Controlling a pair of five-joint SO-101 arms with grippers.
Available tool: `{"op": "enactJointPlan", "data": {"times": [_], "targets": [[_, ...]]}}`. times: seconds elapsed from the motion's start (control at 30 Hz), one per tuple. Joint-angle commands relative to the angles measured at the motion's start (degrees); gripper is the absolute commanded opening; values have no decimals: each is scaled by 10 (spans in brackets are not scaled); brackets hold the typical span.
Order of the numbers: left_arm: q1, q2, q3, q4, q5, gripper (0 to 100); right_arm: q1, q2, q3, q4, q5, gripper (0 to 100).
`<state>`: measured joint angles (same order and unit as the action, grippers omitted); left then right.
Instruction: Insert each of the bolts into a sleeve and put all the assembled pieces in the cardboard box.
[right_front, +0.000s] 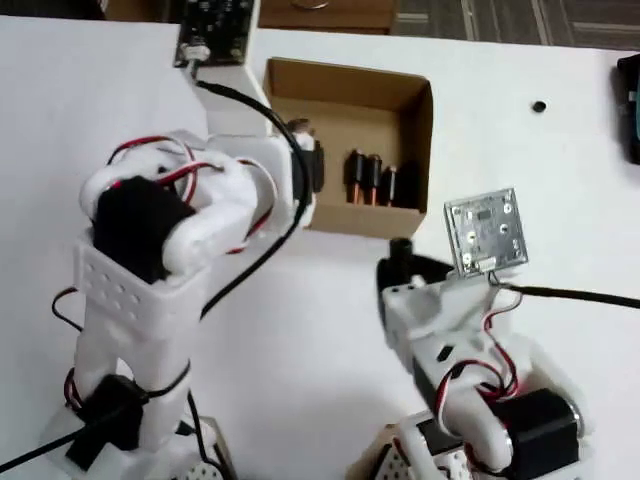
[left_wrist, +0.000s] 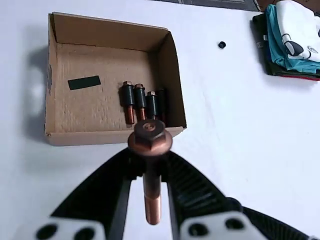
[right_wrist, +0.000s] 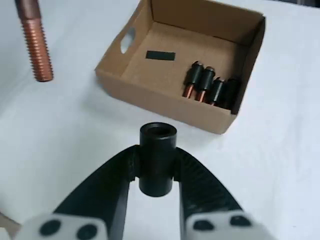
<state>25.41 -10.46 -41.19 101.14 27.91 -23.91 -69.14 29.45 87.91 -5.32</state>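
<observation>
White table (right_front: 560, 150), lots of open room on the far side of the cardboard box (right_front: 340, 72) from my left arm. Box open on top. My left arm (right_front: 190, 220) covers one corner of it in the high view. My right arm (right_front: 460, 340) sits just in front of the box, its base cut off at the frame edge.

Pile of folded clothes (left_wrist: 290, 40) well apart from the box, cut off at the edge.

My left claw (left_wrist: 150, 170) pinches a copper bolt (left_wrist: 152, 200) below its hex head, held over the table just outside the box's near wall. The threaded end hangs free.

My right claw (right_wrist: 156, 165) is clamped on a black sleeve (right_wrist: 157, 145), bore up, near the box's front wall, apart from the bolt.

Assembled pieces (left_wrist: 140, 102) lie side by side on the box floor against one side wall. Three are clear, a fourth dark shape in the wall's shadow is hard to make out.

Small black item (right_front: 539, 106) beyond the box, too small to name.
</observation>
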Motion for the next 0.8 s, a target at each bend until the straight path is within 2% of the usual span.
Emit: {"op": "enactJointPlan", "data": {"times": [0.0, 0.13, 0.27, 0.43, 0.63, 0.77], "targets": [[4, -27, -20, -1, -4, 24, -65, -12, 28, 1, -40, 20], [5, -46, -3, -5, -4, 24, -114, -13, 60, 1, -42, 20], [4, -88, 78, -15, -4, 24, -161, -13, 60, 2, -42, 20], [1, -206, 243, -118, -17, 24, -207, -13, 61, 1, -42, 20], [1, -366, 483, -240, -15, 24, -228, -14, 62, 5, -48, 20], [1, -428, 576, -258, 17, 24, -246, -14, 84, 0, -94, 20]]}}
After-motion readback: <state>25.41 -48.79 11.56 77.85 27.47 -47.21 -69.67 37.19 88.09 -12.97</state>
